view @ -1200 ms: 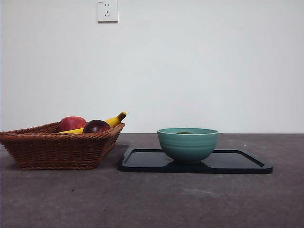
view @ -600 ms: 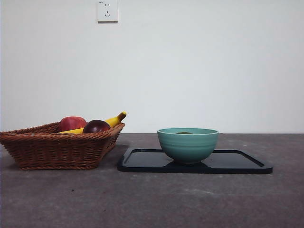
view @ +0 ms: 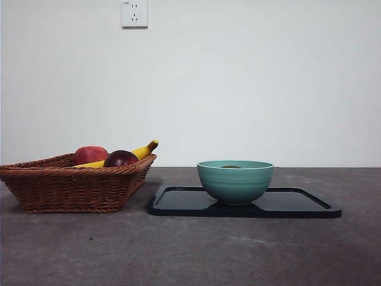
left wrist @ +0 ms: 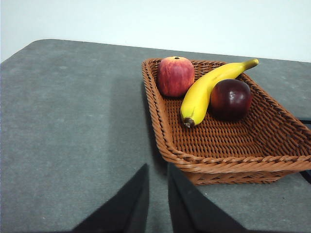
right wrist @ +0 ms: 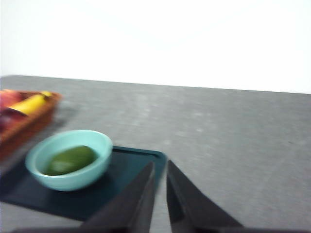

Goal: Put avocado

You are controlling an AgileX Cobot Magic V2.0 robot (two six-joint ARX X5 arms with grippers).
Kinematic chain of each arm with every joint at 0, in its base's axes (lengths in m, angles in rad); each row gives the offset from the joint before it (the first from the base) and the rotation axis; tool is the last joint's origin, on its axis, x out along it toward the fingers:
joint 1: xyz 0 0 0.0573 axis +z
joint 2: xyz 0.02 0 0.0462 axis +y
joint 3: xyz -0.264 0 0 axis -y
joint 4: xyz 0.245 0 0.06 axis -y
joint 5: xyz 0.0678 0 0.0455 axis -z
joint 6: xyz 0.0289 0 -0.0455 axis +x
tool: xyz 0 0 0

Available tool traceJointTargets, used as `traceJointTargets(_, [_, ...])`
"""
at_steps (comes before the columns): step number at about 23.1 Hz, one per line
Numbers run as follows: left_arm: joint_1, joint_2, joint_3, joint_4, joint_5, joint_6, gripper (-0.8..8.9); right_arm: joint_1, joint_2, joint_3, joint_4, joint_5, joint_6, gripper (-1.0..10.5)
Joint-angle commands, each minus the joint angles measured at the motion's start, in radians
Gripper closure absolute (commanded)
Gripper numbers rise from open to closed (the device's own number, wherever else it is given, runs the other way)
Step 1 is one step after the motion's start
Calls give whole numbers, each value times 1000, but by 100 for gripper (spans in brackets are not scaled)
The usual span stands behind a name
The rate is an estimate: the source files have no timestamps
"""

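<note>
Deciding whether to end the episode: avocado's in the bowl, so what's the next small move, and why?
Probably none beyond letting the right arm settle and keeping the left arm parked. The avocado already lies inside the teal bowl on the black tray. The right gripper and left gripper are both shut, empty and clear of everything.

Wicker basket (view: 71, 187) with apple (left wrist: 175, 75), banana (left wrist: 206, 90)
</note>
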State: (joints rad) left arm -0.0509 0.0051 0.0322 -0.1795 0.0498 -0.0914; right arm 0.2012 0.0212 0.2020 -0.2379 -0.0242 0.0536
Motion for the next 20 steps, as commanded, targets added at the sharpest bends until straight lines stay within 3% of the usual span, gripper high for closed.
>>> traceJointTargets(1, [-3, -2, -21, -8, -2, 12, 753, -49, -13, -79, 103, -2, -33, 912])
traceJointTargets(9, [-3, -2, -21, -8, -2, 12, 753, -165, -13, -190, 200, -1, -33, 912])
traceJointTargets(16, [-3, -2, -21, -8, -2, 12, 753, -209, -18, -192, 50, 20, -43, 912])
traceJointTargets(20, [-3, -2, -21, -8, -2, 12, 753, -221, -18, -192, 54, 29, -55, 912])
